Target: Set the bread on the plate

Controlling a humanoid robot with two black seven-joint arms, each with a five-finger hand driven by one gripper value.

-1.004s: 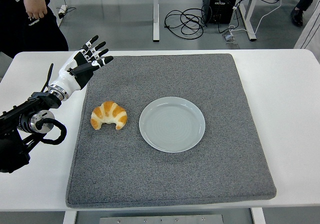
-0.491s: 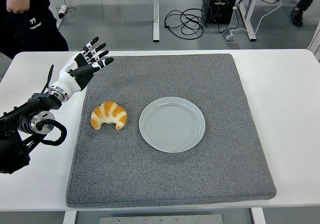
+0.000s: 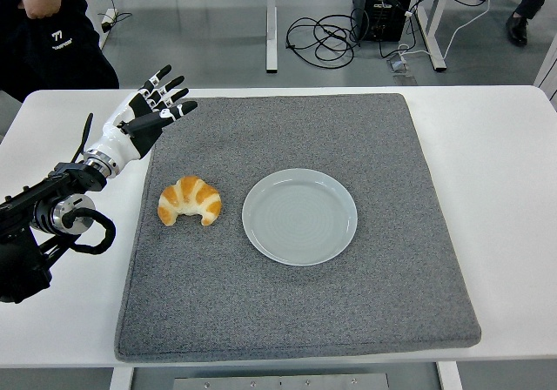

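A golden croissant (image 3: 190,201) lies on the grey mat (image 3: 296,320), just left of an empty pale blue plate (image 3: 299,216). My left hand (image 3: 158,101) hovers above the mat's far left corner, well behind the croissant and not touching it. Its fingers (image 3: 160,73) are spread and hold nothing. The black left arm (image 3: 48,216) comes in from the left edge over the white table. The right arm is out of view.
The white table (image 3: 496,164) borders the mat on all sides. A person in dark clothes (image 3: 52,33) stands behind the table's far left corner. Cables and desk legs lie on the floor beyond.
My left hand stays almost still. The person at the top left has shifted their hand and arm.
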